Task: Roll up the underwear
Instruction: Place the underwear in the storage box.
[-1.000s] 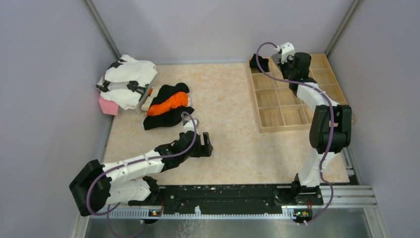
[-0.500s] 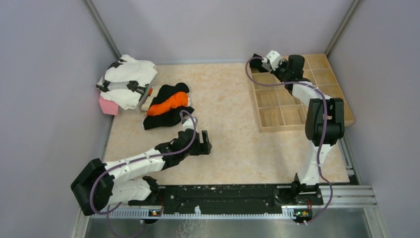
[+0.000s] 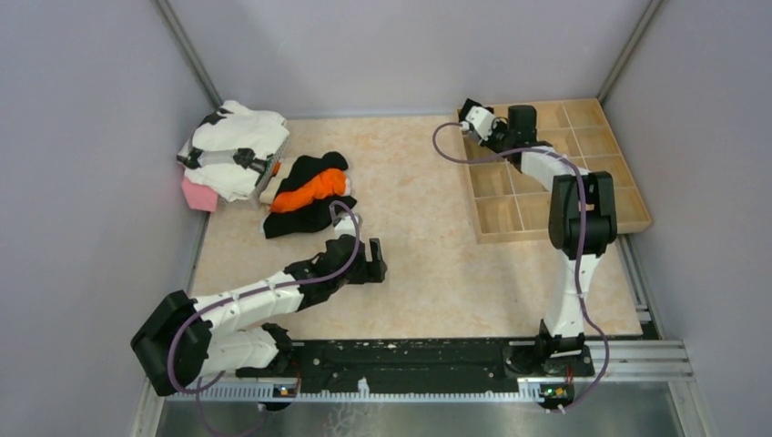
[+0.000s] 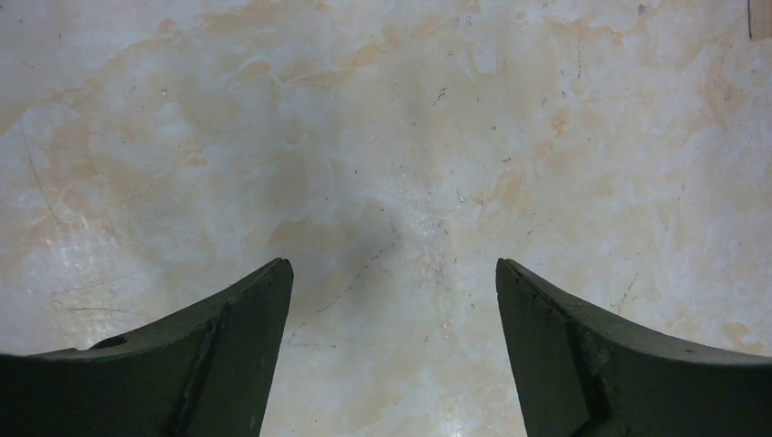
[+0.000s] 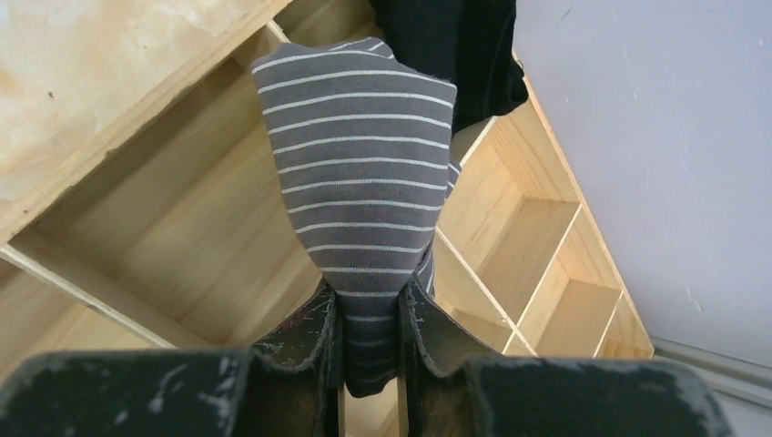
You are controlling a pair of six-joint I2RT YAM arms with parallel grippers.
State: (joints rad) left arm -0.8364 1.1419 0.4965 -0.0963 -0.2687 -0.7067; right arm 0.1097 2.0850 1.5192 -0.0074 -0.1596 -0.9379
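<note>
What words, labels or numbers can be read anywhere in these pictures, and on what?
None can be read.
The striped underwear in the right pincer, the tray and the clothes show no print.
Any marking on the arms is too small to tell.

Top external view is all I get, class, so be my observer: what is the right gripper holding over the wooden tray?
Observer: The right wrist view shows the right gripper shut on the grey striped underwear, bunched into a bundle, with the compartments of the wooden tray behind it.
Operator: Anything else near it?
Observer: A black garment shows just behind the bundle, at the top of that view.
Operator: And the left gripper?
Observer: The left wrist view shows the left gripper open and holding nothing, with only bare table below it.
</note>
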